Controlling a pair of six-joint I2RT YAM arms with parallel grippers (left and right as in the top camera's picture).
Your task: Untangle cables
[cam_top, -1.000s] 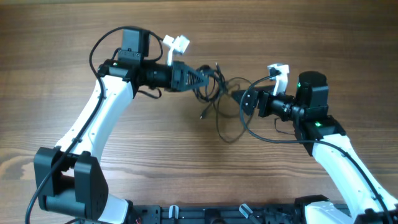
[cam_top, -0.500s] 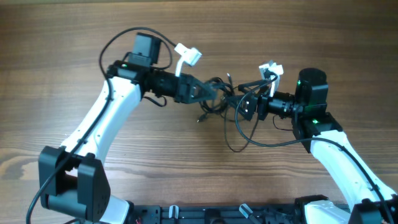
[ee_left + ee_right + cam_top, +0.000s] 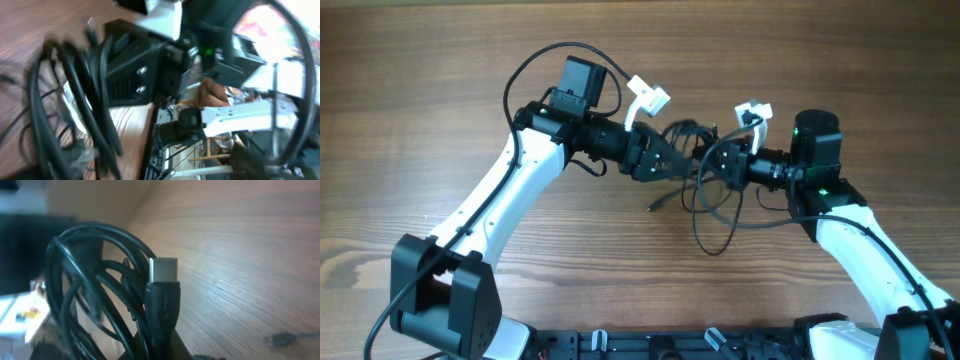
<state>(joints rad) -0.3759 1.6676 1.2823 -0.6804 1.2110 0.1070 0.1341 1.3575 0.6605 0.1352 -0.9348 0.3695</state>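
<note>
Overhead, the cables (image 3: 688, 135) bunch in a tangle between the left gripper (image 3: 672, 163) and right gripper (image 3: 713, 162), only the right pinching a strand; loops trail onto the wooden table (image 3: 440, 60). Both arms reach inward, tips nearly meeting.

Overhead view: even, soft light, sharp, faint shadows on the table (image 3: 420, 60). Left wrist view: heavily motion-blurred, glare upper right. Right wrist view: cables (image 3: 162, 305) close, background soft.
</note>
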